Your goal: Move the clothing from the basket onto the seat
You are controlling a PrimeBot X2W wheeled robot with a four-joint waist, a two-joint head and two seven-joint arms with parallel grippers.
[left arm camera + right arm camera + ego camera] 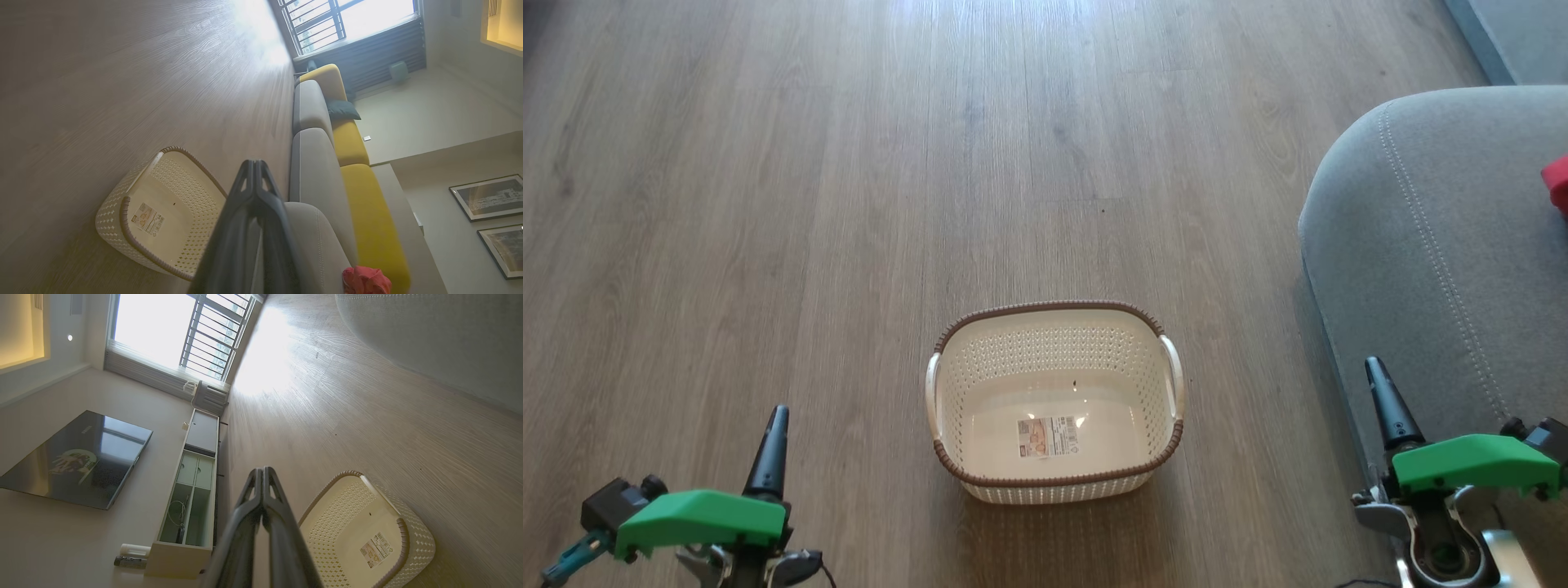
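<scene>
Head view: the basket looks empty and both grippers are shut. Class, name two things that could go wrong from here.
The cream perforated plastic basket stands on the wooden floor ahead; rolling forward could knock it. The shut right gripper hangs close to the light grey upholstered seat; a swing might snag it.

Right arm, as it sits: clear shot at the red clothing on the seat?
Probably yes: only bare seat lies between the right gripper and the clothing. The gripper is shut, so it must open first.
</scene>
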